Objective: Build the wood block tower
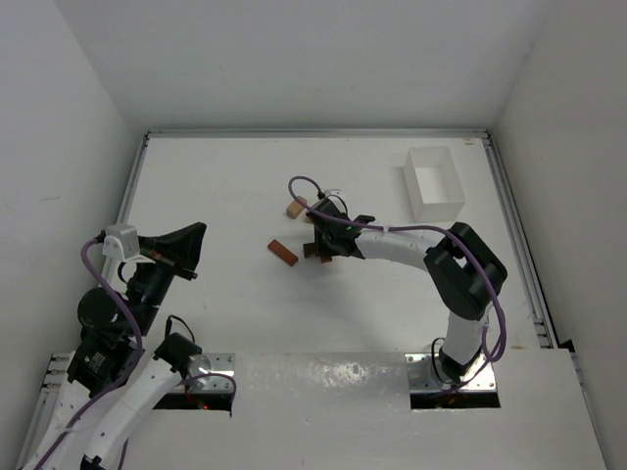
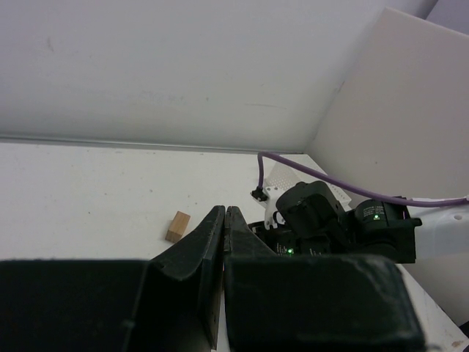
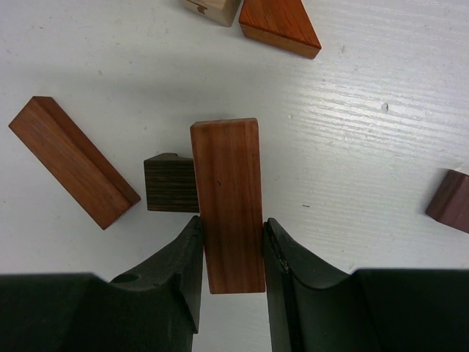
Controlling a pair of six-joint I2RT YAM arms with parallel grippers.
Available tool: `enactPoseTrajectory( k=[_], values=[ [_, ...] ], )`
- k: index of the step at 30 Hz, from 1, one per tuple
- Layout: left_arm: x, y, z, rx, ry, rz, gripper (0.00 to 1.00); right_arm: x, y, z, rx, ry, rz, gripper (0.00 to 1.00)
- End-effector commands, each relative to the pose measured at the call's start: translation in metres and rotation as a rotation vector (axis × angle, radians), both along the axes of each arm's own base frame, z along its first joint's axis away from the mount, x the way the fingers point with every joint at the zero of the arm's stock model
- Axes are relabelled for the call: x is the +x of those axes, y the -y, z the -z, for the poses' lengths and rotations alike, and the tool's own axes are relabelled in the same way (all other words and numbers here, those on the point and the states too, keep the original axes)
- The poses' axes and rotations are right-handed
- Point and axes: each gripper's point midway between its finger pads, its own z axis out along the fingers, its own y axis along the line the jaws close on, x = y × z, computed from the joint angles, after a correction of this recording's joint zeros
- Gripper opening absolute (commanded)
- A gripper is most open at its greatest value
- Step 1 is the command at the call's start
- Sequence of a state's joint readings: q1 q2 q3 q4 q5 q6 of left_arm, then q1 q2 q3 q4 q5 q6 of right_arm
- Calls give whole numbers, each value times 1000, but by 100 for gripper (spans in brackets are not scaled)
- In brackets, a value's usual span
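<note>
The right tool (image 3: pixel 231 227) clamps a reddish-brown bar (image 3: pixel 226 176) — a dark block (image 3: pixel 170 183) just beside it. The left tool (image 2: pixel 224 216) sits closed, empty.

- Reddish-brown wooden bar (image 3: pixel 229 205): between the right gripper (image 3: pixel 231 224) fingers.
- Dark brown wooden block (image 3: pixel 171 183): touching that bar's left side.
- Second reddish-brown wooden bar (image 3: pixel 73 161): further left, apart.
- Pale tan wooden block (image 3: pixel 212 9), reddish-brown wooden wedge (image 3: pixel 280 26): side by side, beyond these.
- White plastic rectangular box (image 1: pixel 434 181): far right of the white table (image 1: pixel 225 176), well apart.

Robot lab; white encl. walls (image 1: pixel 294 59)
</note>
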State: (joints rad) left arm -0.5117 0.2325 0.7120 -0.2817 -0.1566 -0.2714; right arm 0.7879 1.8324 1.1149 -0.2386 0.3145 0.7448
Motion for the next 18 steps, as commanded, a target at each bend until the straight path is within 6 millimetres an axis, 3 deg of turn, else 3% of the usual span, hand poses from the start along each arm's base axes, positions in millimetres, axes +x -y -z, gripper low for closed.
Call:
enactPoseTrajectory(
  k=[1,18],
  values=[
    [-4,0,-9,-23,27,8,1,12,-13,-18,45,52,18,18],
    [-4,-1,-8,-24,27,5,1,14,-18,-16,60,43,11,20]
  ],
)
